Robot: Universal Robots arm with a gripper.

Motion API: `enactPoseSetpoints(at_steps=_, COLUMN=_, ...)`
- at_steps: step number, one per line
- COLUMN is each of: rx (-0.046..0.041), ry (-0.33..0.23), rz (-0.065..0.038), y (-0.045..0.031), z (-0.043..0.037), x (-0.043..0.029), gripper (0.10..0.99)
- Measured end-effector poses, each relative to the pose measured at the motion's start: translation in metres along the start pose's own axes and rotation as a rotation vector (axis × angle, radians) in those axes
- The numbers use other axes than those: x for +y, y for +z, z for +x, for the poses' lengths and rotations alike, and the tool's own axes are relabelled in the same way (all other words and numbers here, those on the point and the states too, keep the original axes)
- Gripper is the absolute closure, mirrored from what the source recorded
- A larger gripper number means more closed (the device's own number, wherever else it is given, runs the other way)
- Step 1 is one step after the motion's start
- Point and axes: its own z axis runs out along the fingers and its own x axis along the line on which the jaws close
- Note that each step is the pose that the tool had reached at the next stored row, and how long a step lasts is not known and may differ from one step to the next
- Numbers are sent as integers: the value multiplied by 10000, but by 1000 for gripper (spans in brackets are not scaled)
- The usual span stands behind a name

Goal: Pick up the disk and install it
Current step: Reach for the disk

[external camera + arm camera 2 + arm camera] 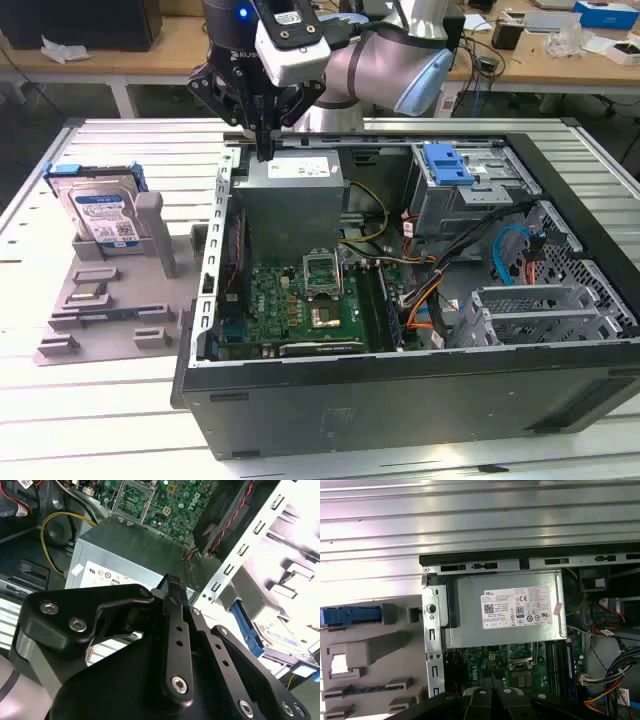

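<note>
The disk, a silver drive with a white-and-blue label in a blue bracket, stands tilted on a grey fixture at the exterior view's left, outside the computer case. Its blue bracket also shows in the first wrist view, and the disk appears in the second wrist view beyond the case wall. My gripper hangs over the back left corner of the open case, just above the grey power supply box. Its fingers are pressed together, shut on nothing. The disk is well apart from it.
The open case holds a green motherboard, cables, drive cages and a blue caddy at the back right. The case's metal side wall stands between gripper and fixture. Benches with clutter run behind.
</note>
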Motion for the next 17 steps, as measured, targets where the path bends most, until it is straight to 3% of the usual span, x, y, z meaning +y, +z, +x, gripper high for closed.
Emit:
enactPoseSetpoints(at_steps=3, rx=0, ry=0, rz=0, y=-4, z=170, x=-12, gripper=980)
enactPoseSetpoints(at_steps=8, rx=0, ry=0, rz=0, y=-7, z=282, x=-21, gripper=980)
enactPoseSetpoints(at_steps=11, rx=0, ry=0, rz=0, y=-11, z=473, x=-33, gripper=980)
enactPoseSetpoints(at_steps=13, rx=0, ry=0, rz=0, y=-14, z=642, x=-44, gripper=980)
enactPoseSetpoints(at_steps=15, rx=0, ry=0, rz=0, y=-15, z=697, x=-49, gripper=980)
enactPoseSetpoints(at_steps=17, rx=0, ry=-1, rz=0, y=-18, z=843, x=-59, gripper=980)
